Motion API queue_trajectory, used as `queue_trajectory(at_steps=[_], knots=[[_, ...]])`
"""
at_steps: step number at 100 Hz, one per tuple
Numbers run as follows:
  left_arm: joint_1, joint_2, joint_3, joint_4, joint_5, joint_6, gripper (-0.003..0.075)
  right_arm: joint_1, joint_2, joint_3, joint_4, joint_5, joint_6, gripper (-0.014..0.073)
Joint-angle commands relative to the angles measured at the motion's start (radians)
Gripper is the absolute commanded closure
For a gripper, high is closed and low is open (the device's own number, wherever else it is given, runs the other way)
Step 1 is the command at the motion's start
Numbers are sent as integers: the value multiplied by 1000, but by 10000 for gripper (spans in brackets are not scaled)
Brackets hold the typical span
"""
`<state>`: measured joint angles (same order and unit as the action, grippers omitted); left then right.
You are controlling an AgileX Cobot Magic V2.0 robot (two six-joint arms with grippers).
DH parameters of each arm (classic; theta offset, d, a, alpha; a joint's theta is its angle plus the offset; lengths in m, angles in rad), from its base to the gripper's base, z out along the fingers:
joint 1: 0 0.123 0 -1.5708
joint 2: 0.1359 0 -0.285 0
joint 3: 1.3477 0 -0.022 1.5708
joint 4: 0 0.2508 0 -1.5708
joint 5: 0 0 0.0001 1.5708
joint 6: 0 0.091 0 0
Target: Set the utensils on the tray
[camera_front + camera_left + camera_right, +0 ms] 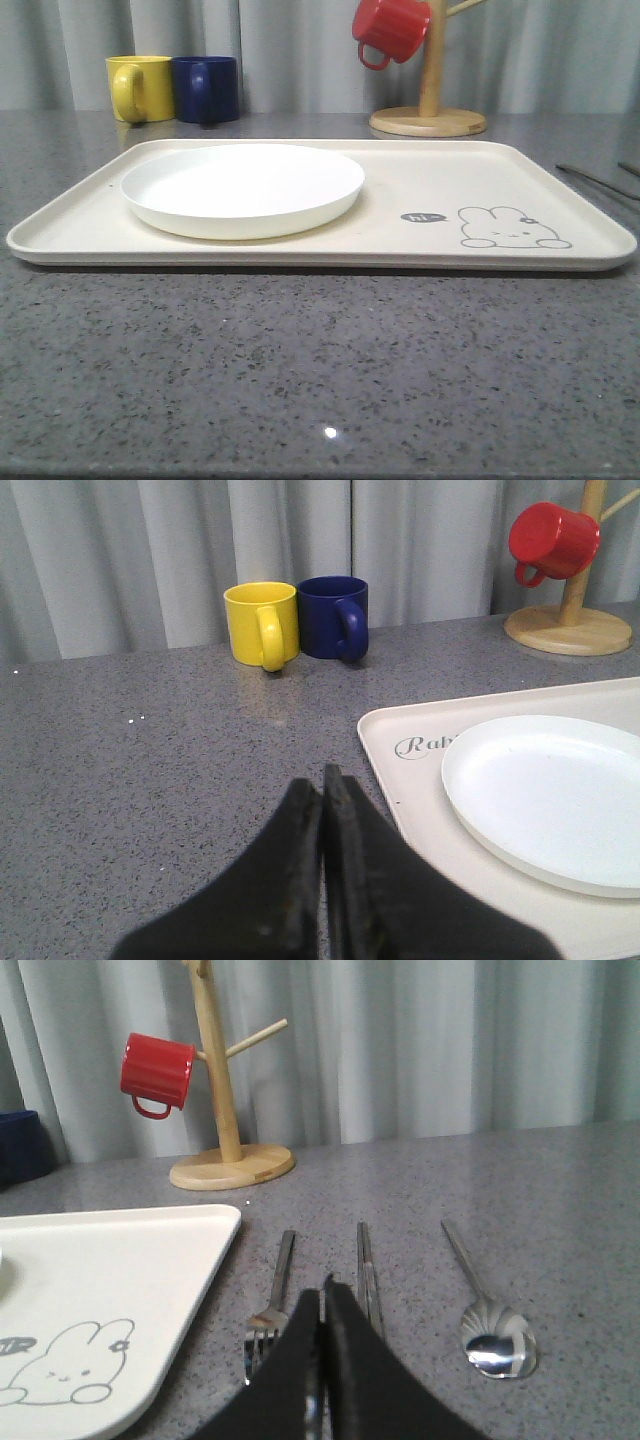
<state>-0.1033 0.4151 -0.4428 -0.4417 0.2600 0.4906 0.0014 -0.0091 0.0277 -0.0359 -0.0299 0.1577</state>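
Above fork (268, 1332), right gripper (322, 1295) seemingly closed.

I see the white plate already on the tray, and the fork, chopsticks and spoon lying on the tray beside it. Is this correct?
Not quite. The plate is on the tray, but the fork, chopsticks and spoon lie on the grey table beside the tray, as the right wrist view shows.

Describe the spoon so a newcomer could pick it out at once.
Start at the big cream tray with the rabbit drawing; three steel utensils lie side by side on the grey counter just off its rabbit end. The spoon lies farthest from the tray, beyond the fork and chopsticks. Its oval bowl sets it apart.
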Motion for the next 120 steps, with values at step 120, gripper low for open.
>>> queue_trajectory(at_steps=[120], knots=[[0, 6, -28, -14, -83, 1, 738, -5, 794, -879, 28, 855, -10, 561]])
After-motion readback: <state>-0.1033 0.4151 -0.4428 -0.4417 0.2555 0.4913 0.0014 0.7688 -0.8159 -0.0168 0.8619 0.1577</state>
